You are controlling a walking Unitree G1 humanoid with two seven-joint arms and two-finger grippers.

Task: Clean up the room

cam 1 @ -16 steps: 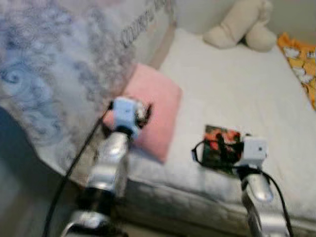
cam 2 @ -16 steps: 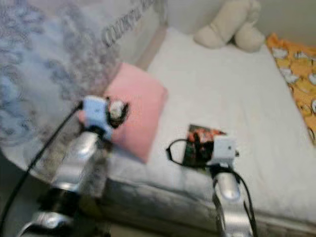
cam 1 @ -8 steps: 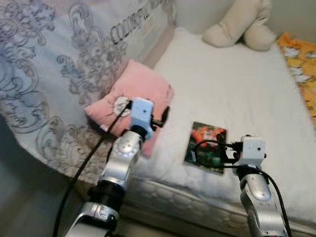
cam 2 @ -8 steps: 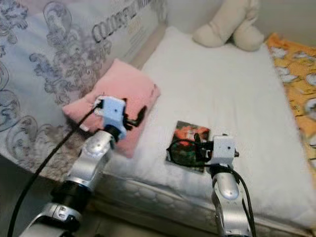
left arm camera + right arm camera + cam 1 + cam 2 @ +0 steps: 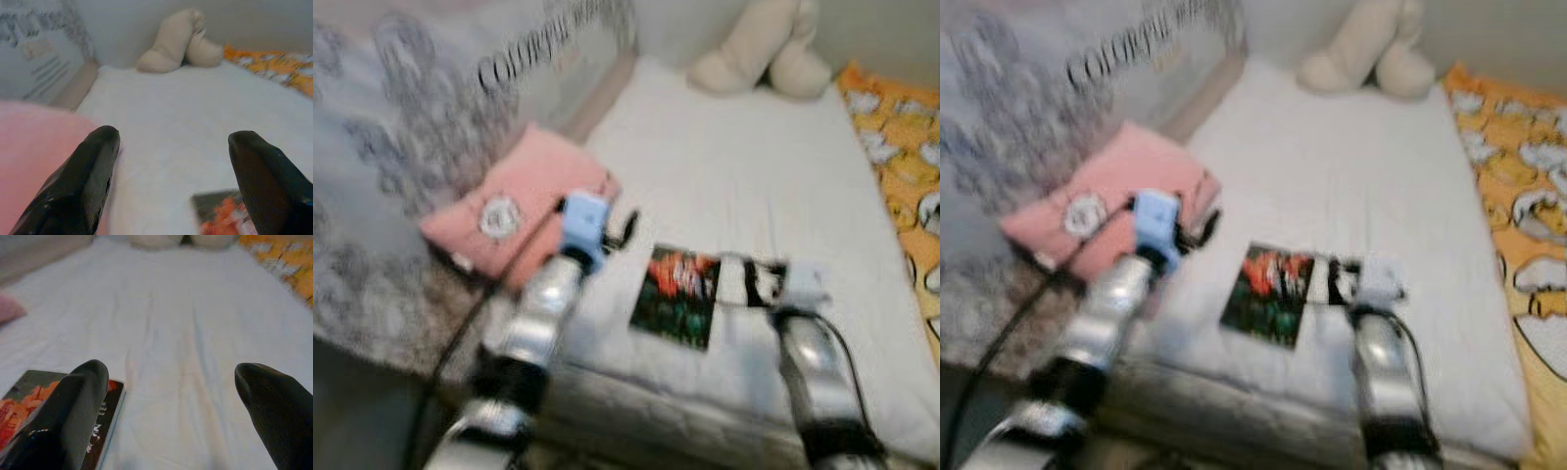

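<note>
Fingers (image 5: 83,181) of the left gripper (image 5: 171,181) stand released, spread wide with nothing between them; the wrist view looks past them over the white bed (image 5: 195,112). Head views are motion-blurred.

1. Left of frame: a grey-patterned quilt (image 5: 401,127) with dark lettering occupies the upper left and runs down the left edge.
2. Lower left of centre: a pink cushion (image 5: 509,201) bearing a round white emblem lies on the bed's left edge, against the quilt. A dark cable crosses its lower corner.
3. Left of centre: the silver left arm (image 5: 533,323) rises from the lower left. Its blue wrist block sits over the right corner of the pink cushion, and the left gripper (image 5: 625,227) reaches out over the white sheet just beside that corner.
4. Centre: a book (image 5: 676,295) with a dark cover printed in red, orange and green lies flat on the bed near the front edge, between the two grippers and touching neither in these views.
5. Right of centre: the right gripper (image 5: 171,411) has its fingers (image 5: 73,406) released, wide apart, holding nothing. In the head view the right gripper (image 5: 756,282) hovers just beside the book's right edge; in the wrist view the book's corner (image 5: 58,411) lies partly behind one finger.
6. Upper centre to right: a cream plush toy (image 5: 764,54) rests at the far end of the bed.
7. Right edge: an orange patterned blanket (image 5: 901,166) runs along the bed's right side
</note>
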